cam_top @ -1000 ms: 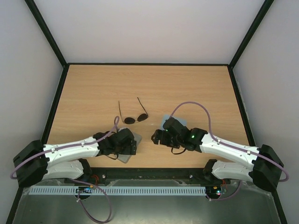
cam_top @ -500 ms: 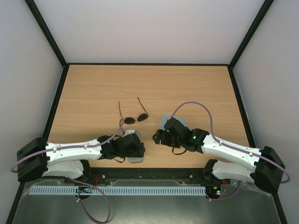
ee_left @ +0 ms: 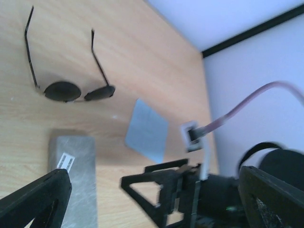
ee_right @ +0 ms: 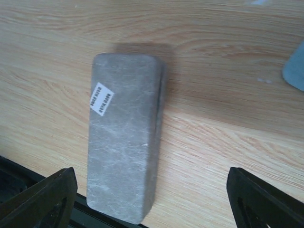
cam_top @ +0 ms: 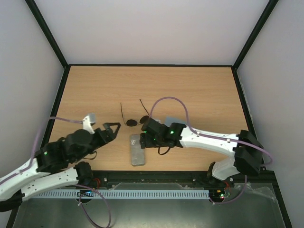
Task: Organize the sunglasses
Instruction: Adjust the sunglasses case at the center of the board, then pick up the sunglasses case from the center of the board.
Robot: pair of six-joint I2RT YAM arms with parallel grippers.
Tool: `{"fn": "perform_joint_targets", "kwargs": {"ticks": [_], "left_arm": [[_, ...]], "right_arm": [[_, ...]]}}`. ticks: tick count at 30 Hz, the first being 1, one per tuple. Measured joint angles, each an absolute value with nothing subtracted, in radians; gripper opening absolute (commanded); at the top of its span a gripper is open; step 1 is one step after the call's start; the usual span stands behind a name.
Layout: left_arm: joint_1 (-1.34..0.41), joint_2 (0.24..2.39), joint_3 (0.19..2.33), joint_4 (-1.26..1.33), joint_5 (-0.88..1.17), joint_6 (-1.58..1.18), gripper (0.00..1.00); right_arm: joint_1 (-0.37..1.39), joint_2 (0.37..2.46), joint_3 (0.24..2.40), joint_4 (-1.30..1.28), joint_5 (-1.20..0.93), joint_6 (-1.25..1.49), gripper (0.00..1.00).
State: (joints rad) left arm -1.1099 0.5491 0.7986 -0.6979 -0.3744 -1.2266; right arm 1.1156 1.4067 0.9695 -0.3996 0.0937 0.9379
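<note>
Since a second ago, the left tool [cam_top: 108,130] had drawn back leftward, jaws apart and empty, while the right tool [cam_top: 143,137] swung over the grey case [ee_right: 124,156], jaws wide apart, gripping nothing. The sunglasses [ee_left: 78,91] lay unfolded on the counter [cam_top: 199,90] just beyond. Closing would likely go best squarely across the case's narrow width.

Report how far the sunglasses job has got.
Nothing looks done: the sunglasses lie unfolded on the table, apart from the grey case, which is closed. In hand: the right gripper hovers open over the case, holding nothing; the left gripper is open and empty, off to the side. Left: probably open the case, fold the sunglasses and stow them, perhaps with the blue-grey cloth.
</note>
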Motion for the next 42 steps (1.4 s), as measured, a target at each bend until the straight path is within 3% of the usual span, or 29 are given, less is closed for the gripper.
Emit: {"fn": "perform_joint_targets", "kwargs": {"ticks": [6, 16, 24, 32, 42], "left_arm": [[-1.105, 0.373, 0.821, -0.772, -0.451, -1.242, 0.99], [-1.105, 0.327, 0.820, -0.853, -0.498, -1.267, 0.99], [-1.105, 0.308, 0.820, -0.883, -0.506, -1.267, 0.99], [-1.105, 0.332, 0.818, -0.884, -0.497, -1.264, 0.99], [-1.105, 0.350, 0.811, -0.882, -0.486, -1.263, 0.99]], "right_arm": [[1.221, 1.609, 1.165, -0.498, 0.168, 0.929, 0.90], [1.283, 1.831, 1.307, -0.602, 0.219, 0.928, 0.91], [1.283, 1.900, 1.357, -0.609, 0.222, 0.926, 0.89], [1.283, 1.911, 1.356, -0.610, 0.226, 0.926, 0.75], [1.283, 1.915, 1.347, -0.604, 0.226, 0.924, 0.80]]}}
